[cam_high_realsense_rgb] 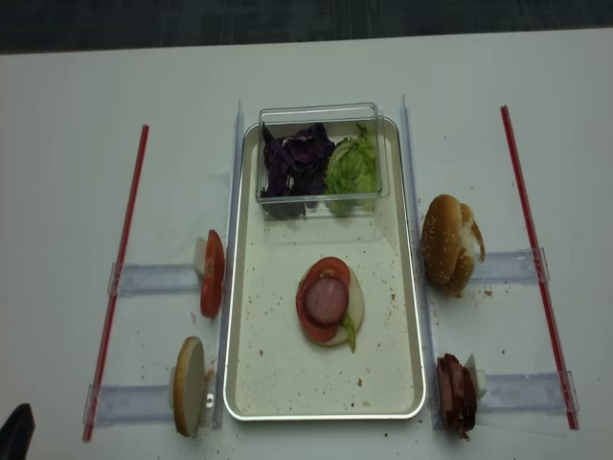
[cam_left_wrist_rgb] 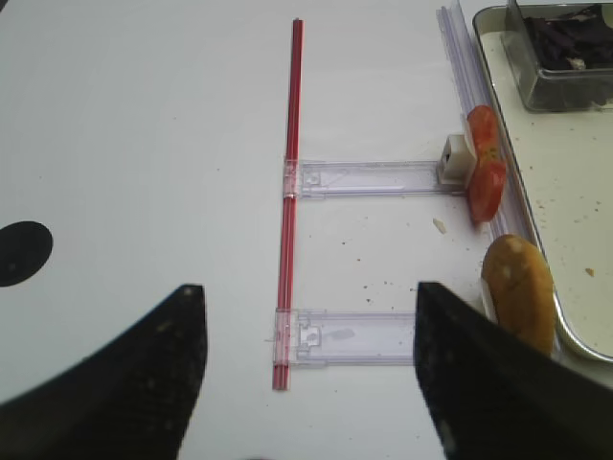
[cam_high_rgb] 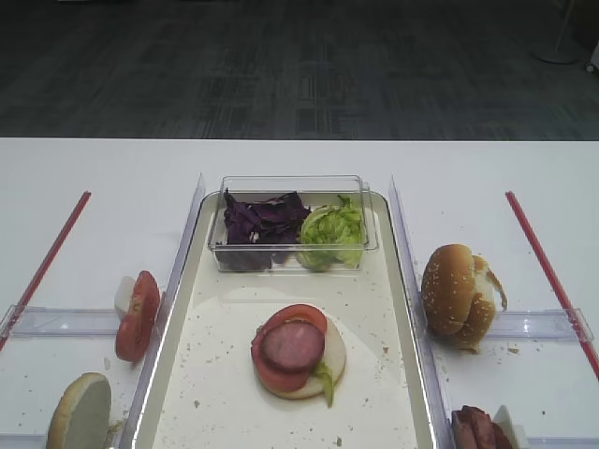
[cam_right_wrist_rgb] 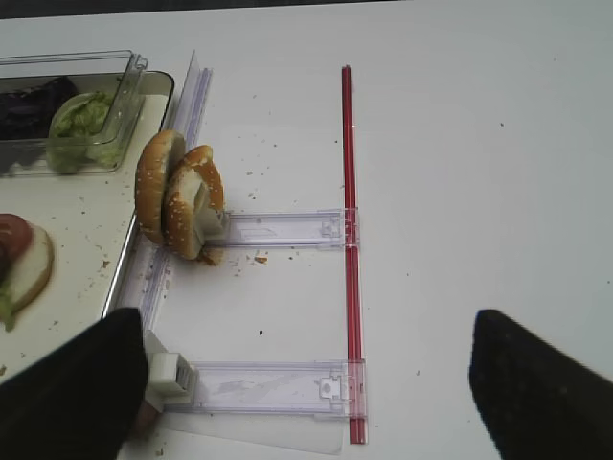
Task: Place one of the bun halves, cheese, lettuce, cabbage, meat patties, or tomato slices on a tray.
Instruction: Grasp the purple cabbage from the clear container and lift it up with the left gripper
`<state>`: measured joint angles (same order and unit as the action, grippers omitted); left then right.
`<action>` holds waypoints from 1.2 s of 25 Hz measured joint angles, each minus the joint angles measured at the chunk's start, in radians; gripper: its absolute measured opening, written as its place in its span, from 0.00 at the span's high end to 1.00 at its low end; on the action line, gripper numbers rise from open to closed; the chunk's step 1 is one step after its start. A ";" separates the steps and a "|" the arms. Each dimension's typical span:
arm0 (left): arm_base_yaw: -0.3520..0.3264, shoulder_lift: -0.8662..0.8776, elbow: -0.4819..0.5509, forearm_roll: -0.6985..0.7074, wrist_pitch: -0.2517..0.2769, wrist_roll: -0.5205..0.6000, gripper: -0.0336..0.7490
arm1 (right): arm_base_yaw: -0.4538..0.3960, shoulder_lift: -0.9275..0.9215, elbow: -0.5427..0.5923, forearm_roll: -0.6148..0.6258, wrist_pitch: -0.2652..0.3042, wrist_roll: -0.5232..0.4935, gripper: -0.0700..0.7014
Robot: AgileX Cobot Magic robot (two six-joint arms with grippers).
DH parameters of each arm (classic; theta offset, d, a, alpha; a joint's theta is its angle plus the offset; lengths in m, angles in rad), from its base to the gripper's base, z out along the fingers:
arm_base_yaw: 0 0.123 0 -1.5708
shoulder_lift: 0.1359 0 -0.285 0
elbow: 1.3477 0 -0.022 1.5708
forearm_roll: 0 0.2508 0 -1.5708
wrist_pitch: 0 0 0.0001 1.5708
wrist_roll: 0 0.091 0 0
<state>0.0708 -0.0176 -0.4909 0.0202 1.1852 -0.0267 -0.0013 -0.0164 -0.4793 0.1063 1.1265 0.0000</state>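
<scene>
The left gripper (cam_left_wrist_rgb: 308,374) hangs over the bare white table (cam_high_rgb: 94,187) left of the tray (cam_high_realsense_rgb: 251,383), its two dark fingers (cam_left_wrist_rgb: 144,374) spread wide with nothing between them; below the gap lie the near clear plastic rail (cam_left_wrist_rgb: 354,337) and the red strip (cam_left_wrist_rgb: 287,192). The right gripper (cam_right_wrist_rgb: 306,383) hangs the same way on the far side, its jaws wide apart and empty, over the rail by the right red strip (cam_right_wrist_rgb: 350,240). In the overhead views neither arm reaches into the working area; only a dark tip shows at the bottom left corner of the realsense view. On the tray sits a stack: a bun half (cam_high_realsense_rgb: 352,311) under a lettuce scrap, a tomato slice (cam_high_realsense_rgb: 330,273) and a meat patty (cam_high_realsense_rgb: 324,297) on top. The clear tub (cam_high_realsense_rgb: 321,107) at the tray's far end holds cabbage (cam_high_realsense_rgb: 292,158) on the left and lettuce (cam_high_realsense_rgb: 352,165) on the right. Left of the tray's rim, tomato slices (cam_high_realsense_rgb: 212,273) stand on edge in a holder, with a bun half (cam_high_realsense_rgb: 189,385) nearer; right of it stand two bun halves (cam_high_realsense_rgb: 448,244) and, nearer, meat patties (cam_high_realsense_rgb: 456,393). The near half of the tray, strewn with crumbs, lies bare around the stack.
</scene>
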 joint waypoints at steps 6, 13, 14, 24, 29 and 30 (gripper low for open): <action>0.000 0.000 0.000 0.000 0.000 0.000 0.41 | 0.000 0.000 0.000 0.000 0.000 0.000 0.01; 0.000 0.000 0.000 0.000 0.000 0.000 0.41 | 0.000 0.000 0.000 0.000 0.000 0.000 0.01; 0.000 0.000 0.000 0.000 0.000 0.000 0.41 | 0.000 0.000 0.000 0.000 0.000 0.000 0.01; 0.000 0.000 0.000 0.000 0.000 0.000 0.41 | 0.000 0.000 0.000 0.000 0.000 0.000 0.01; 0.000 0.000 0.000 0.000 0.000 0.000 0.41 | 0.000 0.000 0.000 0.000 0.000 0.000 0.01; 0.000 0.000 0.000 0.000 0.000 0.000 0.41 | 0.000 0.000 0.000 0.000 0.000 0.000 0.01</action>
<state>0.0708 -0.0176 -0.4909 0.0202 1.1852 -0.0267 -0.0013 -0.0164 -0.4793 0.1063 1.1265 0.0000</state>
